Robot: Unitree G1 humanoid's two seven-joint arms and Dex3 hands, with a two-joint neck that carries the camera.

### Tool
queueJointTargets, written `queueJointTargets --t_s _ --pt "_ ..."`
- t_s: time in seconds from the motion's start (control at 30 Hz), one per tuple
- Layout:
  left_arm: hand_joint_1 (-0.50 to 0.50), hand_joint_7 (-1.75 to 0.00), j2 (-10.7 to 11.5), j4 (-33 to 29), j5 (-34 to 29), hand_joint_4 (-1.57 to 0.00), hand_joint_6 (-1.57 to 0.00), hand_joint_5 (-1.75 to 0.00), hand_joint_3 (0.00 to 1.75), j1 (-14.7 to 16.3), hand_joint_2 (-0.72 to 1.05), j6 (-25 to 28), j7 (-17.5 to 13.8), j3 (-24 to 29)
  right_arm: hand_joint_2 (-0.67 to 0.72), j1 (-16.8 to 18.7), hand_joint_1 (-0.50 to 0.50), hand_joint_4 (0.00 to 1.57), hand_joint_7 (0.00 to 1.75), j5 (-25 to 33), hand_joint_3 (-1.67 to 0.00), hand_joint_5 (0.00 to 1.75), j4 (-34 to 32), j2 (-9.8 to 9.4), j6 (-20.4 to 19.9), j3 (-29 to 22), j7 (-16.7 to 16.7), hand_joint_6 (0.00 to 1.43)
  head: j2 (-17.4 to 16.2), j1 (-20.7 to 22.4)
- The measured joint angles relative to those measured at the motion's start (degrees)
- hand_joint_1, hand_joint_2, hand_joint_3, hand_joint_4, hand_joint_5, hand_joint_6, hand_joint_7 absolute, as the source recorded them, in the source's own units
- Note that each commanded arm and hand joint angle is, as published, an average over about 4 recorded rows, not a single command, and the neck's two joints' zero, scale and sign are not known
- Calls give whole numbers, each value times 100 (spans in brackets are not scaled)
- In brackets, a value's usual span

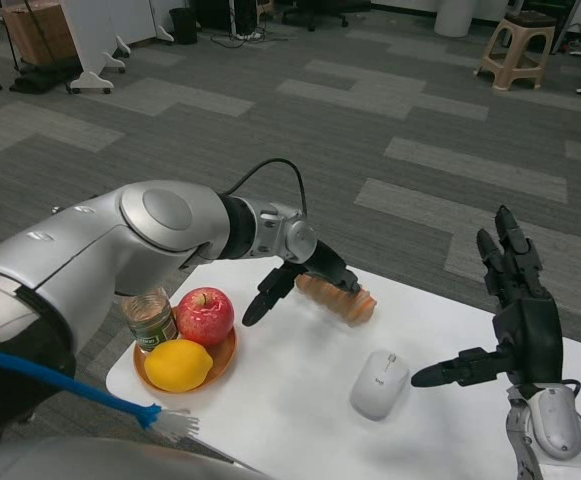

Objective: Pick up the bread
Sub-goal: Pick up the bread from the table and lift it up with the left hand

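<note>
The bread [348, 300], a brown oblong loaf, lies on the white table [300, 400] close to its far edge. My left hand [305, 275] reaches over the loaf's left end. Some of its fingers lie across the top of the bread, while another finger [258, 305] hangs down to the left, apart from it. The loaf still rests on the table. Over the table's right side my right hand [515, 330] stands upright and empty, fingers spread, one pointing left toward the mouse.
A white computer mouse [378, 385] lies in front of the bread. At the left, an orange plate [226, 358] holds a red apple [204, 315] and a lemon [178, 365], with a glass jar [150, 318] beside it. A blue-handled brush [80, 388] crosses the near left corner.
</note>
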Motion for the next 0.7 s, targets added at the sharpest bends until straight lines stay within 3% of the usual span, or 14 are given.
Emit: queueJointTargets --t_s 0.27,0.7 --pt "-34 -7 0 -2 451 0 0 0 4 145 -37 37 -118 692 22 24 -38 0 0 0 0 10 -11 0 0 -20 0 0 51 -24" --pt "-34 -7 27 0 601 0 0 0 9 209 -41 94 -256 1086 22 36 -36 0 0 0 0 10 -14 0 -1 -33 0 0 63 -23"
